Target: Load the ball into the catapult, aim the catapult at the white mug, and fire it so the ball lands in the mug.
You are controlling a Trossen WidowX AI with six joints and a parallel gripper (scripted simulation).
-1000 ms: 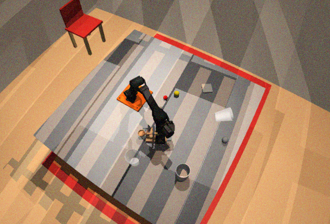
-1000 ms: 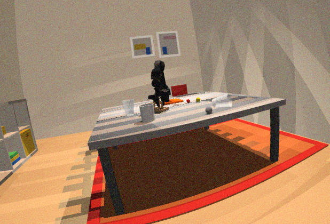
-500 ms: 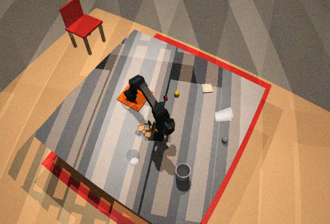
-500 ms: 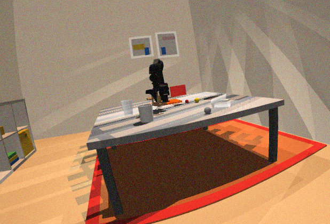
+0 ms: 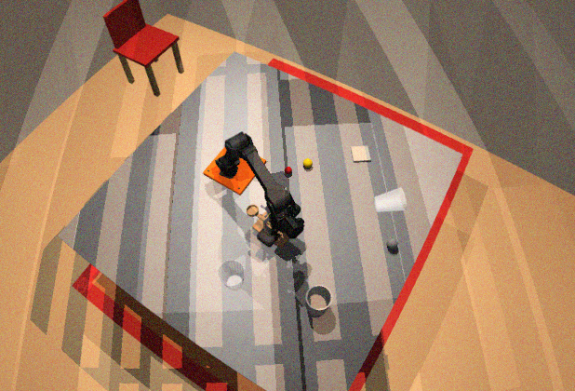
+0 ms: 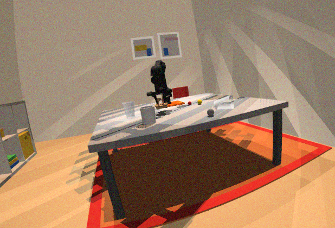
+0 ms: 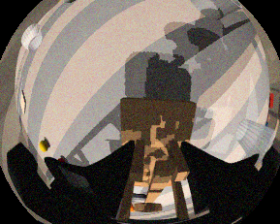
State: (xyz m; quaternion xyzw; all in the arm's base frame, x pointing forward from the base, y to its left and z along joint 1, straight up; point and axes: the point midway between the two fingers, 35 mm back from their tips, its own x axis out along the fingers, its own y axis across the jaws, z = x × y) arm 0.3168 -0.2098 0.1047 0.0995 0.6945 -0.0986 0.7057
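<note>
My gripper [image 5: 275, 233] [image 6: 160, 94] [image 7: 158, 145] is shut on the wooden catapult [image 5: 260, 224] [image 6: 161, 106] [image 7: 157, 112], with a black finger on each side of its frame. The catapult appears slightly above the table, apart from its shadow. Its round cup [image 5: 252, 210] shows beside the gripper; I see no ball in it. The white mug, greyish in this light [image 5: 317, 313] [image 6: 148, 116], stands upright beyond the gripper. A red ball [image 5: 288, 170] [image 6: 189, 103] and a yellow ball [image 5: 307, 163] [image 6: 199, 101] [image 7: 44, 144] lie near the arm's base.
A translucent cup [image 5: 233, 270] [image 6: 128, 109] [image 7: 256, 138] stands near the mug. A white cup [image 5: 391, 200] [image 7: 31, 37] lies on its side. A dark grey ball [image 5: 393, 245] [image 6: 210, 112] and a pale square [image 5: 360, 154] are also on the table. The arm stands on an orange plate [image 5: 240, 187].
</note>
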